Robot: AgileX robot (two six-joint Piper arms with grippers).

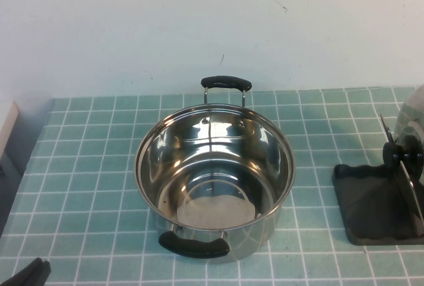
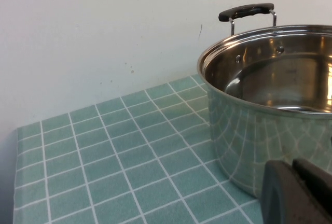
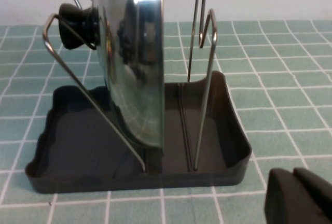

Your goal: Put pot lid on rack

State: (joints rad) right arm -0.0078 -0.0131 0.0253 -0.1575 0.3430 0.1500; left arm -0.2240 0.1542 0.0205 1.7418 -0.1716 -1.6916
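Note:
The shiny steel pot lid (image 3: 132,63) with its black knob (image 3: 78,23) stands on edge in the rack (image 3: 72,146), leaning between the wire dividers (image 3: 205,79). In the high view the lid (image 1: 412,124) and the dark rack (image 1: 371,206) sit at the right edge of the table. My right gripper (image 3: 301,195) is shut and empty, low over the tiles just in front of the rack's corner, apart from the lid. It is out of the high view. My left gripper (image 2: 301,193) is shut and empty beside the pot, at the near left corner (image 1: 26,274).
The open steel pot (image 1: 215,173) with two black handles stands in the middle of the green tiled table and fills the right of the left wrist view (image 2: 270,110). A white wall (image 1: 199,28) runs behind the table.

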